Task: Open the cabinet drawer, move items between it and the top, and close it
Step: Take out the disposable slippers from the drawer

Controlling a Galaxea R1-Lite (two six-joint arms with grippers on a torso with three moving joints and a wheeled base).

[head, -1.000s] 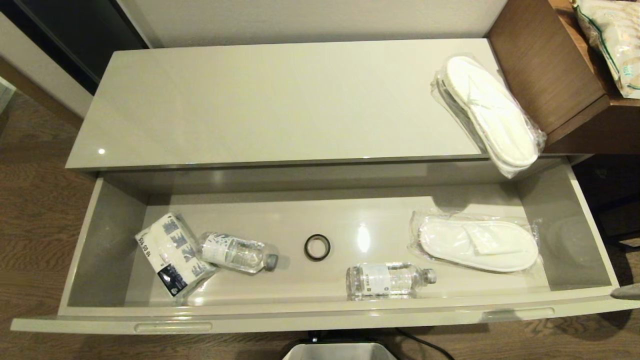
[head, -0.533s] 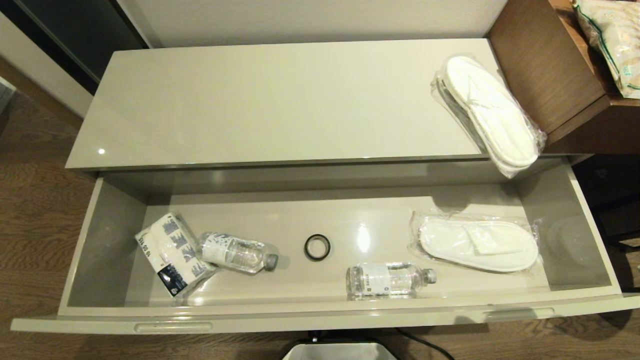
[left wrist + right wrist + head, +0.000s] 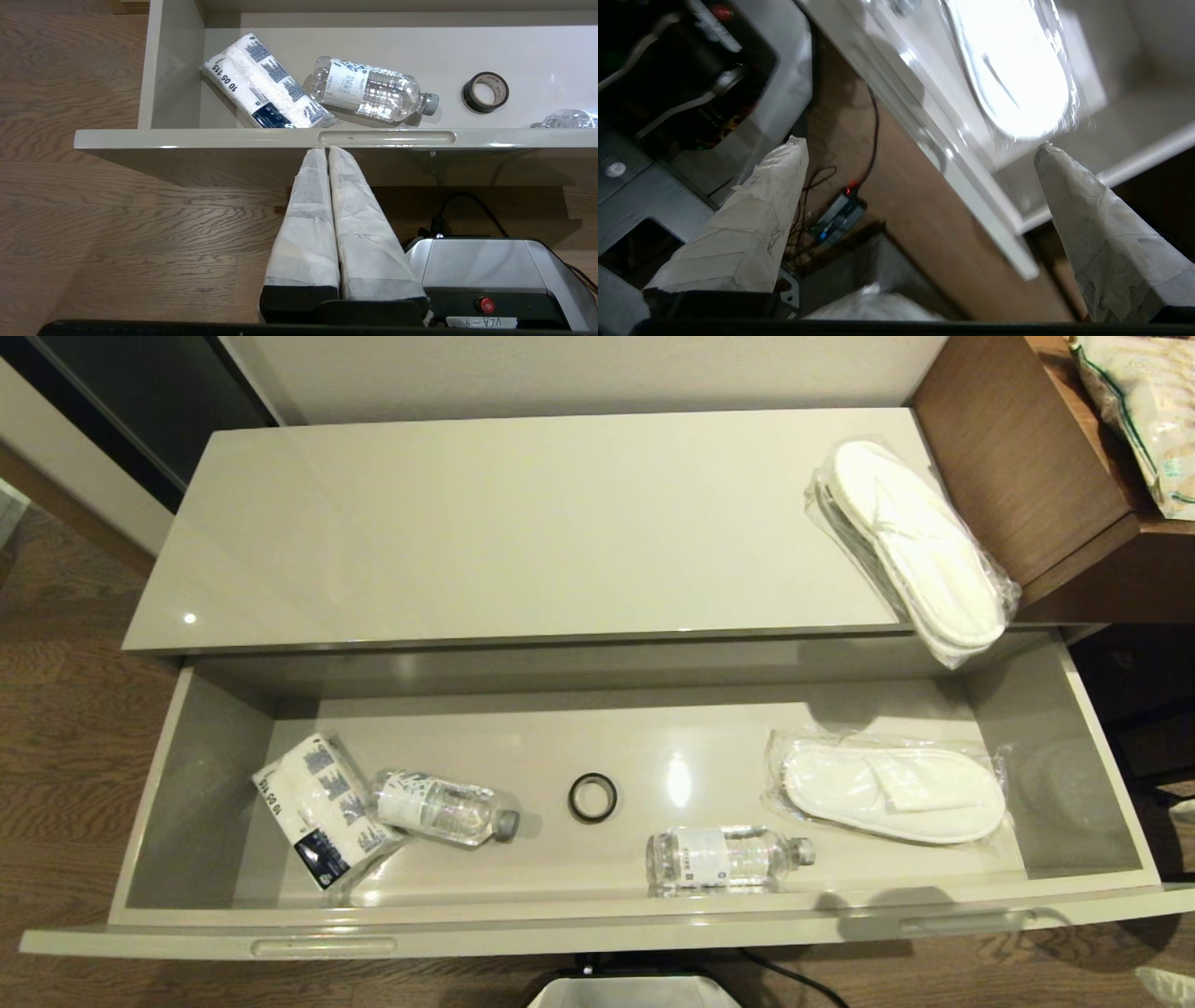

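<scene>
Gone from the drawer's [image 3: 597, 915] corner, the right gripper [image 3: 920, 154] hangs wide open, empty. Left gripper [image 3: 327, 151] stays shut below. One slipper [image 3: 892, 793] lies inside near a bottle [image 3: 724, 859]; another [image 3: 915, 546] on top [image 3: 513, 523].

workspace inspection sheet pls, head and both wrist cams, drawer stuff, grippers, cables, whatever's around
Surface: top glossy, bare except for one slipper.
Cabinet drawer: pulled fully open.
Job's things: bagged slipper on top at the right end, its tip overhanging the front edge; bagged slipper in drawer lying flat at the right.
Clutter: in the drawer, tissue pack, left water bottle touching it, tape roll, second water bottle near the front wall.
Grippers: left gripper shut, empty, tips just below the drawer's front panel beside the slot; right gripper open, empty, outside the drawer's front right part.
Cables: cable on the floor.
Surroundings: wood floor; brown desk on the right.
</scene>
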